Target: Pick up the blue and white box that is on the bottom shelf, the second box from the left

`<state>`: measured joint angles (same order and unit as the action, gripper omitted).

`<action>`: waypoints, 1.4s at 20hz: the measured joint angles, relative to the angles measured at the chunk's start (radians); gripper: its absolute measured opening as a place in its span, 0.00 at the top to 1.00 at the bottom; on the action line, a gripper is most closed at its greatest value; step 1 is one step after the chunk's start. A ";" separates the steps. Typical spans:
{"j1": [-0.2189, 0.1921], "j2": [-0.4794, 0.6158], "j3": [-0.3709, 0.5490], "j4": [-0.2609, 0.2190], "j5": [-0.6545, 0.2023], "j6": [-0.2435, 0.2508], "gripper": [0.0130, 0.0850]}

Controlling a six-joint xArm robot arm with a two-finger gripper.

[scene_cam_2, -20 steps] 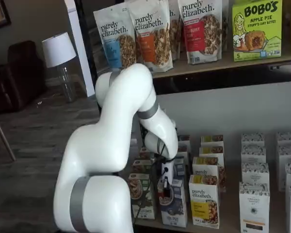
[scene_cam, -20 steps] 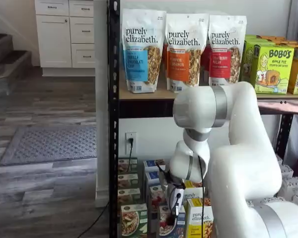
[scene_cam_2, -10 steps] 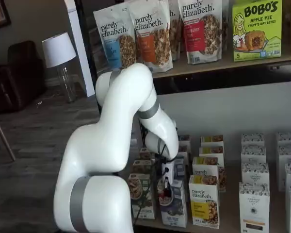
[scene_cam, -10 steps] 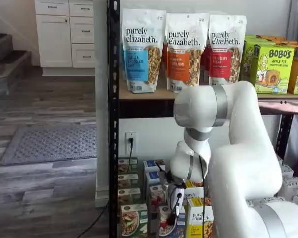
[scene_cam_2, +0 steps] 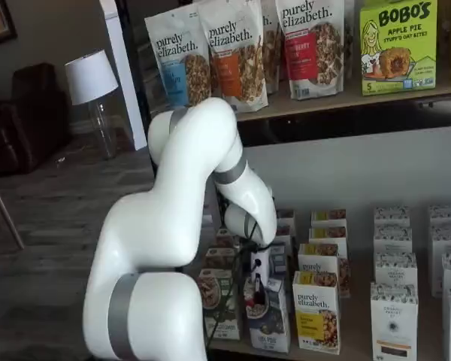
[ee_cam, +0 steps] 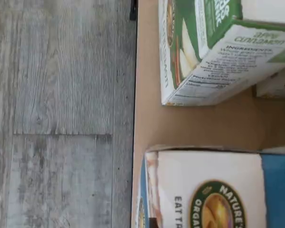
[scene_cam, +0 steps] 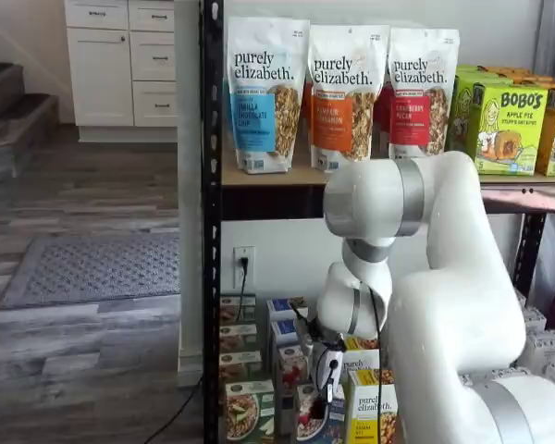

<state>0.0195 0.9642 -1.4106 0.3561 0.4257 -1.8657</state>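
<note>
The blue and white box [scene_cam_2: 270, 320] stands upright at the front of the bottom shelf [scene_cam_2: 353, 335], between a green-and-white carton [scene_cam_2: 213, 295] and a yellow "purely elizabeth" carton [scene_cam_2: 316, 312]. My gripper [scene_cam_2: 258, 290] reaches down from the white arm onto the box's top edge, and its black fingers are shut on the box. In a shelf view the gripper [scene_cam: 327, 381] covers the upper part of the box [scene_cam: 311, 419]. The wrist view looks straight down on the box's white and blue top [ee_cam: 213, 190] and the tan shelf board [ee_cam: 194, 123].
More cartons stand in rows behind and to the right, including white ones [scene_cam_2: 395, 320]. Granola bags [scene_cam: 340, 92] and green Bobo's boxes [scene_cam: 499, 125] fill the upper board. A black rack post [scene_cam: 212, 231] stands left of the cartons. The green carton [ee_cam: 204, 52] lies close beside the box, with grey floor [ee_cam: 61, 114] past the shelf edge.
The gripper has stayed at the top of the blue and white box and its fingers have closed on it. The arm has hardly moved otherwise.
</note>
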 joint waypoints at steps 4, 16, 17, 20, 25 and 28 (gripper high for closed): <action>0.003 -0.011 0.017 -0.002 -0.008 0.004 0.56; 0.026 -0.135 0.193 0.039 -0.065 -0.019 0.56; 0.028 -0.150 0.213 0.042 -0.073 -0.021 0.56; 0.031 -0.198 0.272 0.041 -0.083 -0.019 0.56; 0.033 -0.285 0.375 0.021 -0.091 0.000 0.56; 0.035 -0.332 0.429 0.009 -0.088 0.012 0.56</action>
<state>0.0550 0.6322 -0.9813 0.3654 0.3381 -1.8538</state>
